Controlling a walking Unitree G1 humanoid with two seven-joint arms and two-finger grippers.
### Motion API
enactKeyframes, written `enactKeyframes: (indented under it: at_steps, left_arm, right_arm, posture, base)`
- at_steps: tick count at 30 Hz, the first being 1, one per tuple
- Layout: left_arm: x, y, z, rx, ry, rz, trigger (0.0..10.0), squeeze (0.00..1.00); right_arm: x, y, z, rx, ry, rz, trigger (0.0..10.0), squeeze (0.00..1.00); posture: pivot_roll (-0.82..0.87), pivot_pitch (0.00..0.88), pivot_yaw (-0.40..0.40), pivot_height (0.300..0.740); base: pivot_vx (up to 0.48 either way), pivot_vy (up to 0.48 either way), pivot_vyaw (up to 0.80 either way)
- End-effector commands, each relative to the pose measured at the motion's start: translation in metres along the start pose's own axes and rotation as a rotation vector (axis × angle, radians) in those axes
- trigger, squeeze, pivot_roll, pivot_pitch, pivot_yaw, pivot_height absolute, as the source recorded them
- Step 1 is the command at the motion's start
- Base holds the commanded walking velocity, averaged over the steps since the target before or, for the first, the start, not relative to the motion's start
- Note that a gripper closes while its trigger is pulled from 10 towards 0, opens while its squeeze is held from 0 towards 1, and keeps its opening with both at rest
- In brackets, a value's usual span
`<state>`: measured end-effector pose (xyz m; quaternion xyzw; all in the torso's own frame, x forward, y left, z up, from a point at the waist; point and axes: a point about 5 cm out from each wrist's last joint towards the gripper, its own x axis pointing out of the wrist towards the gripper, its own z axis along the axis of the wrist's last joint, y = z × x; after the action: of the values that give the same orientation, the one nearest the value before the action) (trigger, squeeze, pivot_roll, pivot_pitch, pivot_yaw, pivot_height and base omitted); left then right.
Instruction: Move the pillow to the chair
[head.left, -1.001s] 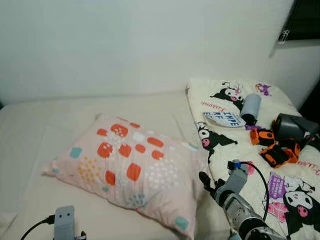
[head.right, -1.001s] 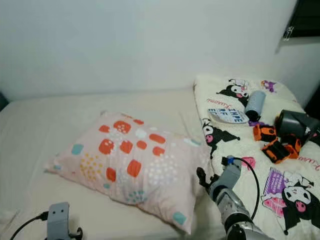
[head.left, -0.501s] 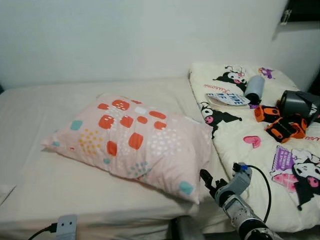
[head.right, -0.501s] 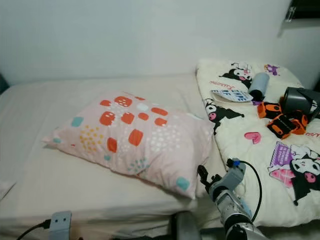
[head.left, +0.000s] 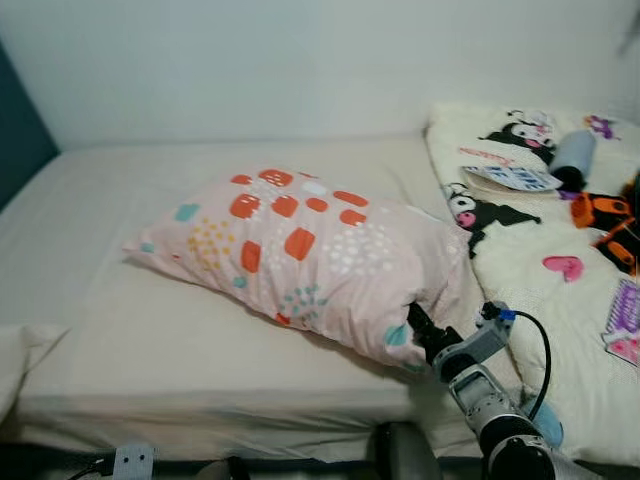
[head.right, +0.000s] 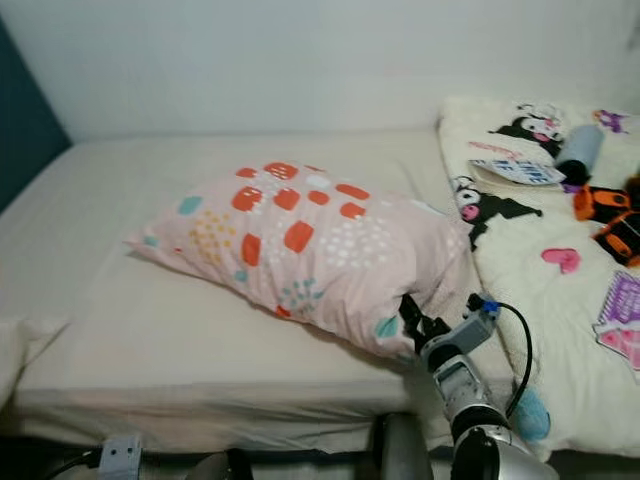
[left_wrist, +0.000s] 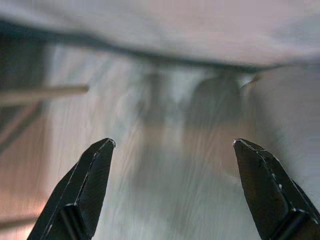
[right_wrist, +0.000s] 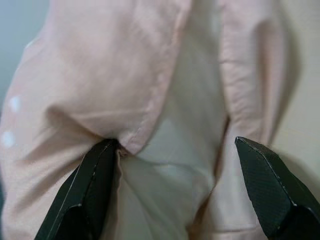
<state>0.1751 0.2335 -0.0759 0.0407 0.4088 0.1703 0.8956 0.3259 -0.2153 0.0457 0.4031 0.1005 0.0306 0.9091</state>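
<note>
A pale pink pillow (head.left: 300, 245) with orange, teal and white spots lies slantwise on the cream bed (head.left: 150, 340). My right gripper (head.left: 421, 326) is at the pillow's near right corner, its black fingers open and touching the fabric. In the right wrist view the pillow's open end (right_wrist: 115, 75) sits between the spread fingers of the right gripper (right_wrist: 174, 142), one finger (right_wrist: 97, 170) pressed against the hem. My left gripper (left_wrist: 172, 142) hangs low and open, facing a blurred pale surface.
A cream blanket (head.left: 560, 270) with cartoon prints covers the bed's right side, carrying orange toys (head.left: 600, 215), a grey cylinder (head.left: 572, 155) and a booklet (head.left: 510, 178). A teal wall (head.left: 20, 130) borders the left. White cloth (head.left: 25, 345) lies at the bed's near left corner.
The camera has moved lower and turned left, so the scene shifted right. My right gripper has closed the gap and now touches the pillow's near right corner.
</note>
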Motion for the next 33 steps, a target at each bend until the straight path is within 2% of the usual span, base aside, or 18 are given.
enactKeyframes:
  at_steps: [1, 2, 3, 6, 10, 11, 13, 15, 16, 18, 26, 30, 33]
  left_arm:
    - [-0.002, 0.003, -0.007, 0.021, 0.016, 0.002, 10.0, 0.0]
    - [-0.002, 0.004, -0.008, 0.026, 0.015, 0.001, 10.0, 0.0]
    - [-0.003, 0.006, -0.01, 0.037, 0.015, 0.001, 10.0, 0.0]
    - [-0.003, 0.007, -0.011, 0.041, 0.015, 0.001, 10.0, 0.0]
    - [-0.005, 0.013, -0.017, 0.053, 0.021, 0.009, 10.0, 0.0]
    - [-0.005, 0.013, -0.017, 0.053, 0.021, 0.009, 10.0, 0.0]
    - [-0.005, 0.016, -0.02, 0.055, 0.027, 0.014, 10.0, 0.0]
    - [-0.006, 0.018, -0.023, 0.058, 0.034, 0.017, 10.0, 0.0]
    - [-0.006, 0.018, -0.023, 0.058, 0.034, 0.017, 10.0, 0.0]
    - [-0.007, 0.018, -0.026, 0.062, 0.041, 0.016, 10.0, 0.0]
    - [-0.007, 0.016, -0.025, 0.066, 0.035, 0.009, 10.0, 0.0]
    - [-0.007, 0.016, -0.023, 0.067, 0.03, 0.008, 10.0, 0.0]
    - [-0.007, 0.017, -0.023, 0.071, 0.027, 0.008, 10.0, 0.0]
  right_arm:
    - [0.003, 0.005, -0.001, 0.032, -0.008, 0.025, 10.0, 0.0]
    - [0.003, 0.007, 0.001, 0.054, -0.022, 0.04, 10.0, 0.0]
    - [0.004, 0.01, 0.003, 0.119, -0.049, 0.083, 10.0, 0.0]
    - [0.004, 0.011, 0.003, 0.141, -0.057, 0.098, 10.0, 0.0]
    - [-0.001, 0.016, 0.008, 0.283, -0.107, 0.3, 10.0, 0.0]
    - [-0.001, 0.016, 0.008, 0.283, -0.107, 0.3, 10.0, 0.0]
    - [-0.006, 0.018, 0.011, 0.299, -0.116, 0.417, 10.0, 0.0]
    - [-0.011, 0.016, 0.013, 0.294, -0.116, 0.478, 10.0, 0.0]
    - [-0.011, 0.016, 0.013, 0.294, -0.116, 0.478, 10.0, 0.0]
    - [-0.014, 0.007, 0.013, 0.255, -0.1, 0.402, 10.0, 0.0]
    - [-0.01, -0.006, 0.007, 0.242, -0.064, 0.138, 10.0, 0.0]
    - [-0.009, -0.005, 0.009, 0.239, -0.077, 0.133, 10.0, 0.0]
    - [-0.005, 0.003, 0.012, 0.239, -0.085, 0.196, 10.0, 0.0]
  posture:
    - [-0.06, 0.116, 0.063, 0.496]
    - [-0.06, 0.126, 0.068, 0.496]
    - [-0.05, 0.13, 0.07, 0.496]
    - [-0.05, 0.13, 0.07, 0.496]
    - [-0.03, 0.153, 0.076, 0.496]
    - [-0.03, 0.153, 0.076, 0.496]
    - [-0.02, 0.159, 0.077, 0.496]
    - [-0.03, 0.165, 0.079, 0.496]
    - [-0.03, 0.165, 0.079, 0.496]
    - [-0.03, 0.166, 0.079, 0.496]
    - [-0.03, 0.17, 0.078, 0.496]
    - [-0.02, 0.171, 0.08, 0.496]
    - [-0.02, 0.173, 0.086, 0.496]
  base:
    - [0.0, 0.0, 0.0]
    - [0.0, 0.0, 0.0]
    - [0.0, 0.0, 0.0]
    - [0.0, 0.0, 0.0]
    - [0.0, 0.0, 0.0]
    - [0.0, 0.0, 0.0]
    - [0.0, 0.0, 0.0]
    - [0.0, 0.0, 0.0]
    - [0.0, 0.0, 0.0]
    - [0.0, 0.0, 0.0]
    - [0.0, 0.0, 0.0]
    - [0.0, 0.0, 0.0]
    - [0.0, 0.0, 0.0]
